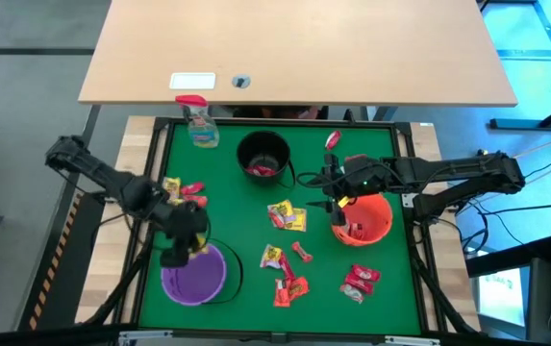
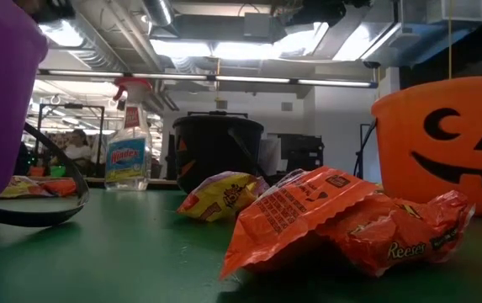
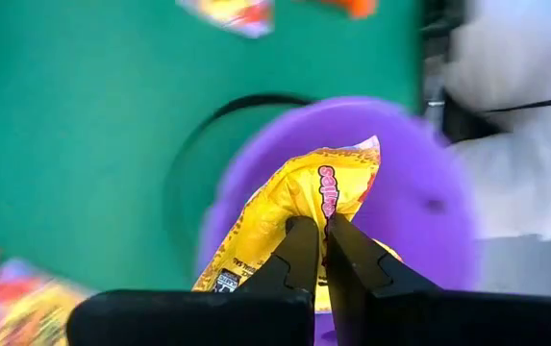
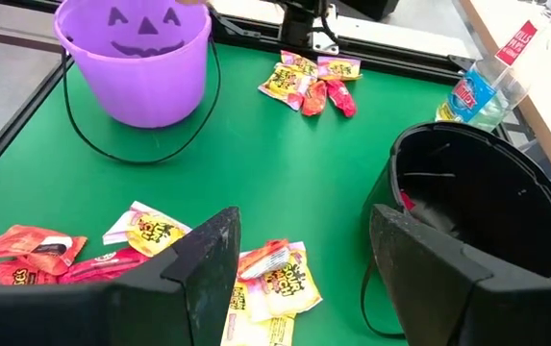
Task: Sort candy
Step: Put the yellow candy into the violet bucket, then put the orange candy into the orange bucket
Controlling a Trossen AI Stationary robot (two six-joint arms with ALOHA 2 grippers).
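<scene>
Your left gripper (image 3: 318, 252) is pinched tight on a yellow packet (image 3: 299, 207), fingers closed almost together on its crimped edge, and it hangs right above the purple bucket (image 1: 195, 274). That's the drop. Before you let go, check that the packet sits over the open mouth and not the rim; from the left wrist view it looks centred, though the angle makes that hard to be sure of. Lower a touch, then open fully so the wrapper doesn't cling to a finger.

Your right gripper (image 4: 299, 255) has its fingers partly open with nothing between them, waiting between the black bucket (image 4: 487, 192) and the orange bucket (image 1: 363, 219).

Plenty of candy is left on the green mat (image 1: 237, 221): a yellow and red cluster (image 1: 288, 217) mid-table, more red packets (image 1: 360, 282) near the front, and a small pile (image 1: 183, 190) beside your left arm. Watch the purple bucket's loose handle (image 4: 140, 154) lying on the mat when you pull away.
</scene>
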